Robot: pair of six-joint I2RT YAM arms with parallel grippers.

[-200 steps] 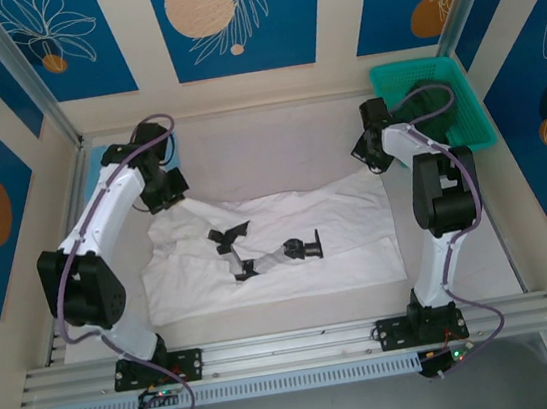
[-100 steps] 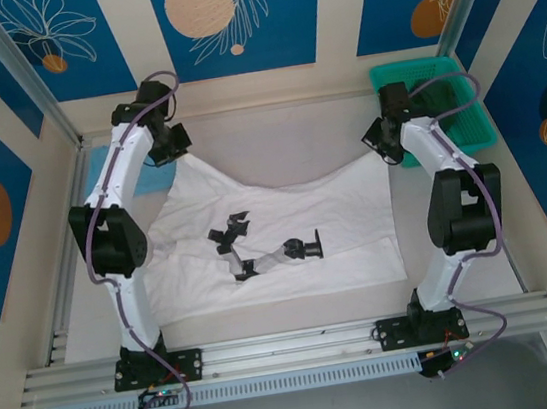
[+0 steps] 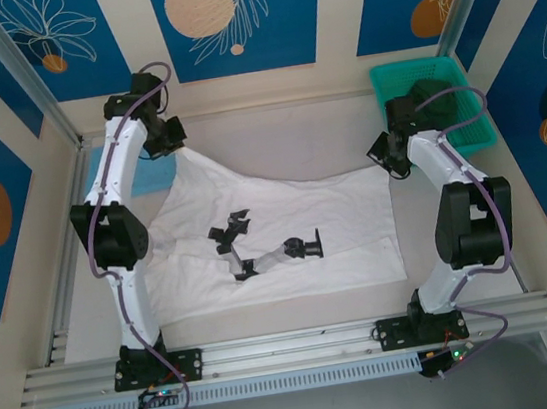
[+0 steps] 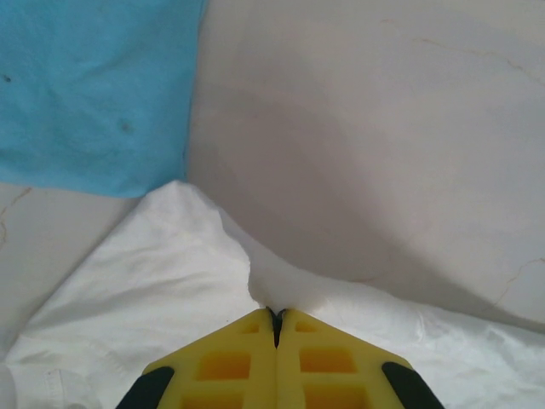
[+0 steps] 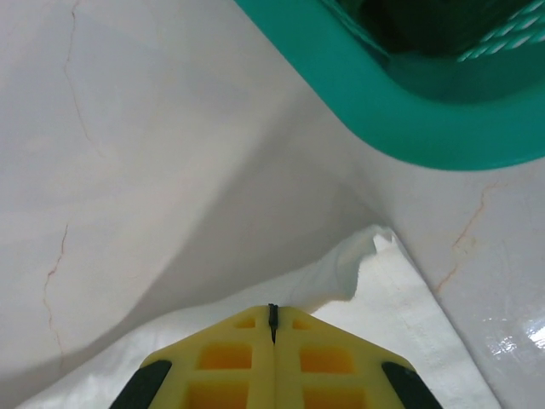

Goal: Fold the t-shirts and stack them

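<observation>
Pale table (image 3: 284, 132) carries the unfolded white t-shirt (image 3: 295, 212), left claw (image 4: 274, 313) and right claw (image 5: 272, 308) clamped on its far corners; light-blue t-shirt (image 4: 94, 85) lies beside, unstacked.

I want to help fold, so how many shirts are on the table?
2. The white t-shirt is spread across the middle; the light-blue t-shirt lies at the far left. The green basket may hide more.

My white, black-jointed left arm (image 3: 120, 174) and right arm (image 3: 441, 157) each carried a thin purple-grey cable (image 3: 93, 258). The yellow plastic fingers (image 4: 226, 366) of my left gripper (image 4: 274, 312) and right gripper (image 5: 272, 308) had square hollows and black patches at the sides.
</observation>
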